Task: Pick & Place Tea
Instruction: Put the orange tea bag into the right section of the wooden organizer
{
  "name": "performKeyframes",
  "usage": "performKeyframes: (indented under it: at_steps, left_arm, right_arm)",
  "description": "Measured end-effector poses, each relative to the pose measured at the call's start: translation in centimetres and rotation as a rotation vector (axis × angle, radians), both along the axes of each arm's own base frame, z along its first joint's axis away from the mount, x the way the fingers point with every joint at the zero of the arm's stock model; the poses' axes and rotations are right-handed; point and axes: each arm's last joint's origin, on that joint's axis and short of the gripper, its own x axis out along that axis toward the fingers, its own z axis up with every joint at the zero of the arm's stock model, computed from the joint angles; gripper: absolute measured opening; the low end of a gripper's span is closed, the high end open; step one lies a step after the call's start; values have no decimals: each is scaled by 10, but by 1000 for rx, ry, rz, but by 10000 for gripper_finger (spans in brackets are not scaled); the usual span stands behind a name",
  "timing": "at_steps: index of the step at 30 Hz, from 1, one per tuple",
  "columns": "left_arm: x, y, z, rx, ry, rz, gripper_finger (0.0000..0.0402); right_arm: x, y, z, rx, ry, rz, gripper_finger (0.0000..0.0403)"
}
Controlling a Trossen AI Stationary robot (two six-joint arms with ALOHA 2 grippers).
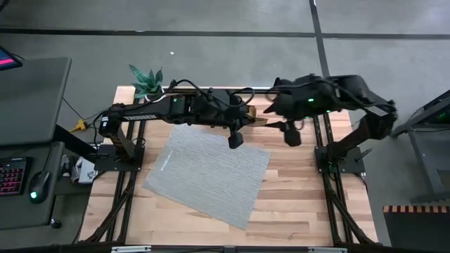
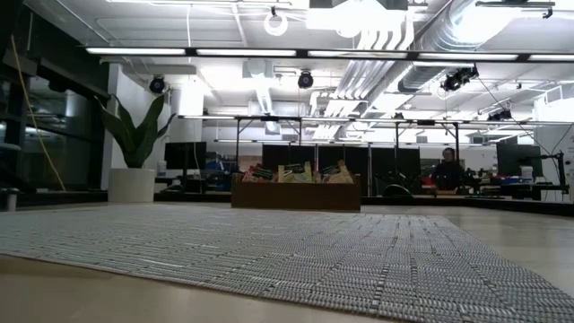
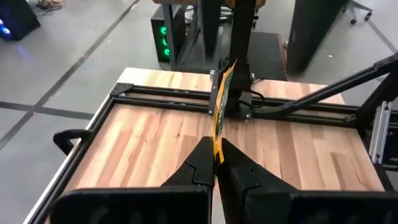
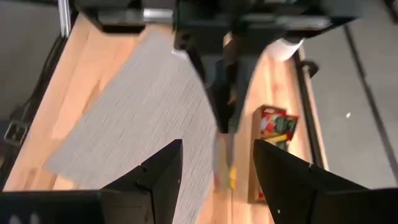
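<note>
1. grey woven mat (image 2: 269,251): fills the foreground of the low view and lies askew on the wooden table (image 1: 302,204) in the high view.
2. left gripper (image 3: 216,163): raised above the mat's far edge, fingers pinched together on a yellow tea sachet (image 3: 222,99) (seen edge-on, hanging upright from the fingertips).
3. right gripper (image 4: 217,163): in the air just beside the left one, over the table's far right part, fingers partly open and holding nothing.
4. wooden tray (image 2: 296,195): at the table's far edge, beyond the mat, with more sachets (image 2: 296,172) standing in it, red and yellow among them.
5. potted plant (image 2: 134,144): at the far left corner.
6. person (image 2: 446,170): seated in the room behind.
</note>
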Motion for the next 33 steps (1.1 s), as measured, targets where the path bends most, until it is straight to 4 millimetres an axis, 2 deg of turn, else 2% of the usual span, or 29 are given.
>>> performKeyframes:
  at_steps: [8, 17, 33]
  left_arm:
    - [-1, 0, -1, 22, 16, 4, 0]
    - [-3, 0, -5, 29, 67, 1, 0]
    - [-1, 0, -3, 45, 41, -6, 0]
  right_arm:
    - [31, -5, -23, -4, 148, 1, 193]
    - [29, -17, -20, 22, 118, -51, 187]
    - [28, -20, -20, 54, 120, -36, 83]
